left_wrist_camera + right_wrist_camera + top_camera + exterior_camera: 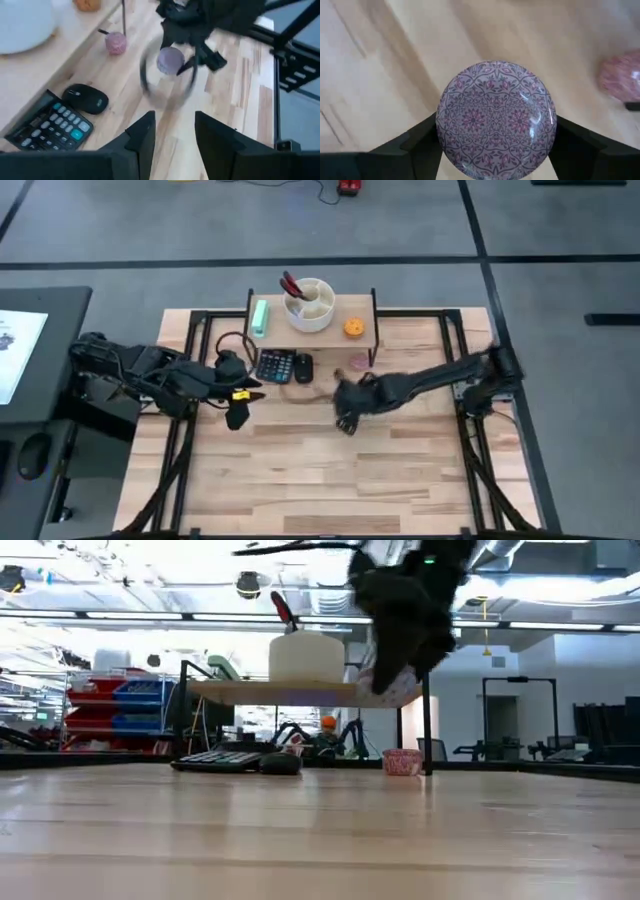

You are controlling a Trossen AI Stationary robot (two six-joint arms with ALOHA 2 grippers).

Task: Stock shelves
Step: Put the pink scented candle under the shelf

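Left gripper [238,415] parted and empty, right gripper [345,423] clamped, both above mid-table.

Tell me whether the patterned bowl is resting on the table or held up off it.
Held up. The right hand grips the patterned bowl between its fingers, and the low view shows it hanging above the table.

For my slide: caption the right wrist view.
Right gripper shut on a patterned pink round object above the wooden table.

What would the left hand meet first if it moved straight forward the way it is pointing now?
Probably the right hand, which holds a patterned round object directly ahead of the open left hand in its wrist view. Depth is unclear, but only bare table shows between them.
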